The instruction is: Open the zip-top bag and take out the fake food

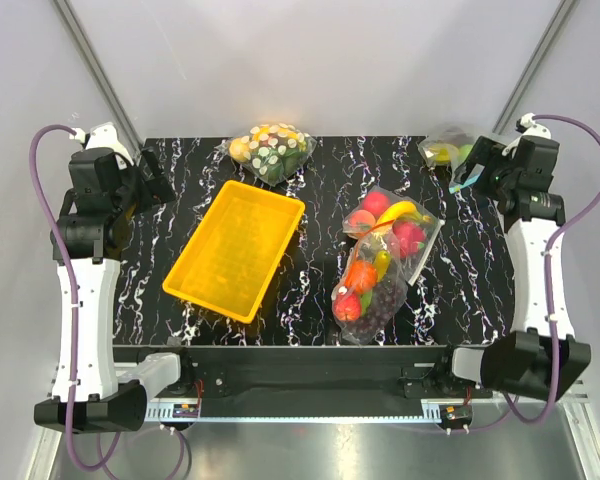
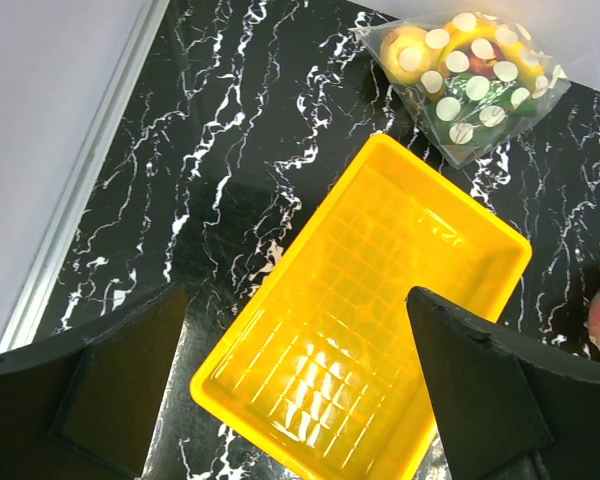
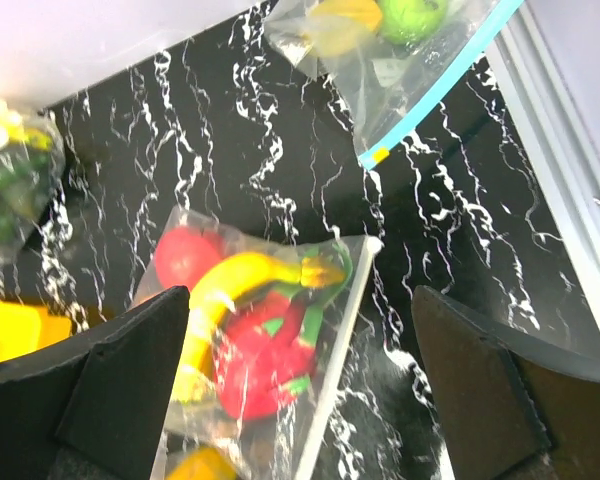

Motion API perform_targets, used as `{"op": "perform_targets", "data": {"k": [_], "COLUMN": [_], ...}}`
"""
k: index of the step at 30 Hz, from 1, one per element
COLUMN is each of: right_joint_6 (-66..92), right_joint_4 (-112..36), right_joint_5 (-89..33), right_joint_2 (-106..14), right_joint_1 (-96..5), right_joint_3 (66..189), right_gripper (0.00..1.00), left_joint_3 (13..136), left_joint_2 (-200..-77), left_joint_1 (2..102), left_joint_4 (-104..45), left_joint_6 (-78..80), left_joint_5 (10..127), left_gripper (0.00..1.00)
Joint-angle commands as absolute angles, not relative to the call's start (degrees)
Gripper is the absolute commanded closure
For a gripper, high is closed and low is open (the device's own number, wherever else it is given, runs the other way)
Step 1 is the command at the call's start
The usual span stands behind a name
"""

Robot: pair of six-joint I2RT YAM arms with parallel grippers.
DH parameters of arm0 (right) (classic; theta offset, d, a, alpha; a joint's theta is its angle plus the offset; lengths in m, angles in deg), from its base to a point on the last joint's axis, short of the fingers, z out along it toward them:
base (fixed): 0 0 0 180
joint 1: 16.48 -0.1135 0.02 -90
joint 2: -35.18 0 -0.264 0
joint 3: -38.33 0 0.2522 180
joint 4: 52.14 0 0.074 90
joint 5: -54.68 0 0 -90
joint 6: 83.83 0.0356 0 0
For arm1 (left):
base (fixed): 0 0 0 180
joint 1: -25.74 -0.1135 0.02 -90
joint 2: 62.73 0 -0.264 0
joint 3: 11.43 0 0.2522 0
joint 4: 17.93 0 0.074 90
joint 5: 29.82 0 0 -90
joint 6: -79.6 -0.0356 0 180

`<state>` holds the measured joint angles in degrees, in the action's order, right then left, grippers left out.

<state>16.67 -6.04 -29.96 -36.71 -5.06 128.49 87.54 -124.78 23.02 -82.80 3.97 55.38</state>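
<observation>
1. The right gripper (image 3: pixel 300 340) is wide open. Its fingers (image 3: pixel 120 400) stand far apart, with nothing between them and nothing touched. It hangs above the surface (image 1: pixel 325 180) near the far right corner.
2. Just ahead of it the zip-top bag (image 3: pixel 380 60) lies flat at that corner, clear of the gripper. Its blue-teal zip strip (image 3: pixel 440 95) runs along the side towards the right edge and looks pressed shut, though I only judge that from the wrist view.
3. Inside the bag the fake food (image 3: pixel 412 14) shows as a bright green ball with a yellow piece (image 3: pixel 338 14) beside it. Any other piece is cut off by the frame.
4. The wide spread suits what I take to be the step in hand, which is lining up on the mouth of the bag to pinch one lip. The opening has not yet begun.
5. The left gripper (image 2: pixel 295 350) is also wide open and empty, and hangs over the left side of the surface. It is probably kept free to take the other lip or to pin the bag.
6. Below it sits the yellow tray (image 2: pixel 460 205), with nothing in it, a likely place for the fruit to land.
7. Further out, the larger bag (image 3: pixel 260 340) of red and yellow fruit lies to the left of the right gripper. The dotted bag (image 2: pixel 470 85) lies beyond the tray at the far edge. Neither touches the zip-top bag. The larger bag is far enough off that the gripper could not close on it by mistake.
</observation>
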Motion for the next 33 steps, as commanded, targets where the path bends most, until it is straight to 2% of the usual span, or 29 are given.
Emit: {"op": "perform_targets", "data": {"k": [1,7,14,26,33], "right_joint_6": [20.23,22.35,22.96,25.68,28.58], "right_joint_4": [-10.24,-14.81,-21.23,-21.59,-23.87], "right_joint_5": [-24.96,-21.96,-21.53,-21.79,-24.51], "right_joint_2": [-40.39,-49.53,-62.26,-82.92,-88.39], "right_joint_1": [-2.07,0.57,2.68,3.21,3.3], "right_joint_3": [131.8,133.38,135.93,151.39,153.52], "right_gripper": [0.0,0.0,0.0,0.02,0.04], "left_joint_3": [88.12,85.48,82.41,80.56,82.05], "left_joint_2": [-123.82,-123.38,-121.71,-121.71,-122.15], "left_joint_1": [22.93,22.93,22.93,23.19,23.81], "left_joint_4": [-81.09,-81.35,-76.96,-72.74,-73.17], "left_joint_6": [1.73,0.93,0.67,0.32,2.86], "left_joint_5": [52.36,51.21,56.74,55.97,53.33], "left_gripper": [0.01,0.01,0.01,0.01,0.01]}}
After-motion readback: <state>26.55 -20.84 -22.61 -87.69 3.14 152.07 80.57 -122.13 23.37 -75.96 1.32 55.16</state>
